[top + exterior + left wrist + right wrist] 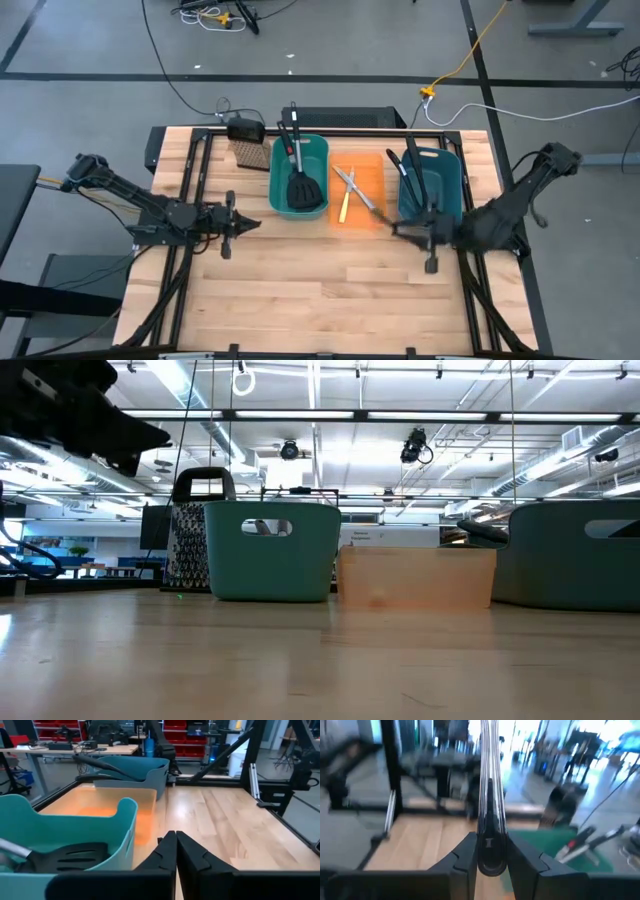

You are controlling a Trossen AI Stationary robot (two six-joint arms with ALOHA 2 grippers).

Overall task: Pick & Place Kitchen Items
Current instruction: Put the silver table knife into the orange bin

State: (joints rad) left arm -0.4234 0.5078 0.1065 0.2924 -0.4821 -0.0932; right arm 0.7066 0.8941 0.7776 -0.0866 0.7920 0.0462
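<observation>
Steel, slim and shiny: a pair of tongs is pinched by one end between the fingers of the right hand (400, 231), the other reaching out over the orange bin (370, 172). That bin lies between two teal bins and holds a silver knife (347, 178) and a yellow-handled knife (344, 207). Right teal bin (450, 170): long black ladles (412, 170). Left teal bin (318, 148): a black slotted spatula (304, 190). Left hand (240, 224) closed on nothing, above bare wood surface (330, 290) near that bin.
</observation>
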